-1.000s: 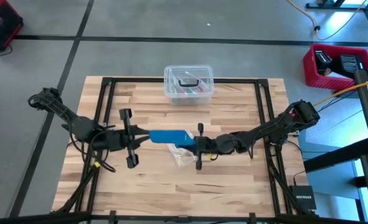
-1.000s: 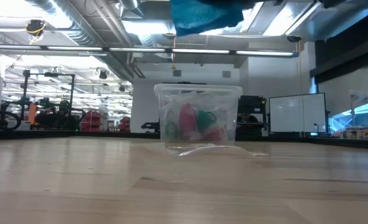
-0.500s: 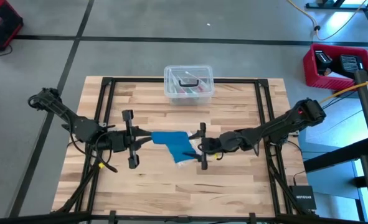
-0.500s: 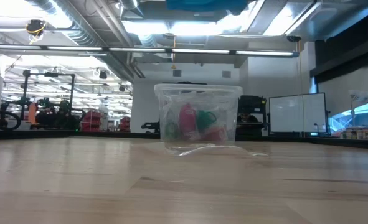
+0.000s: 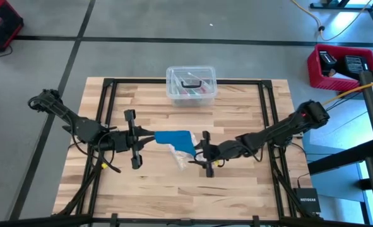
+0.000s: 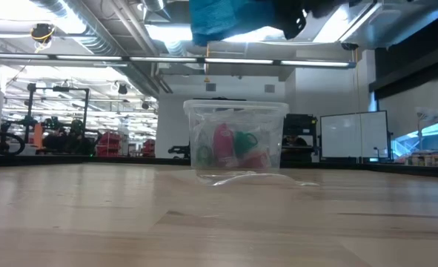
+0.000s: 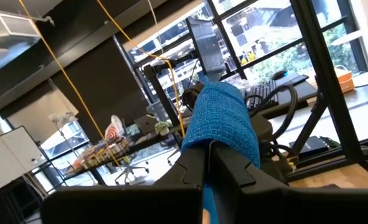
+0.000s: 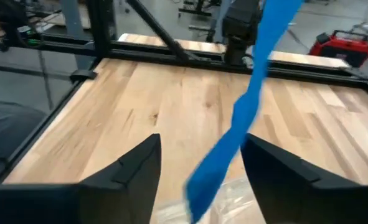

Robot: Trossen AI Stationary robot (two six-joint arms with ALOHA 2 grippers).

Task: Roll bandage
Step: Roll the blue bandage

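Observation:
The bright blue bandage point(image 5: 173, 140) is held in the air over the table's middle; it also shows at the top of the low view point(image 6: 226, 18). My left gripper point(image 5: 137, 140) is shut on its left end. The band runs right from there, and its free end point(image 8: 199, 186) hangs down, twisted, above the table. My right gripper point(image 5: 203, 154) is open just right of that end. In its wrist view the hanging strip point(image 8: 249, 118) passes between its two spread fingers point(image 8: 131, 171) without touching them. My left gripper pinches the bandage's left end point(image 7: 220, 127) between its two shut fingers point(image 7: 199, 163). The fingers come level from the table's left, along the band. The bandage is lifted clear of the table, and its far part droops slack toward the right gripper.
A small clear plastic bag point(image 5: 183, 161) lies on the table under the bandage's hanging end. A clear lidded box point(image 5: 190, 85) with red and green items stands at the far edge's middle. A black frame point(image 5: 110, 85) borders the tabletop.
The bandage was stretched straight between the two grippers; now its right end has dropped and hangs slack and twisted, while its left end stays in my left gripper. My right gripper has moved a little toward the table's near edge.

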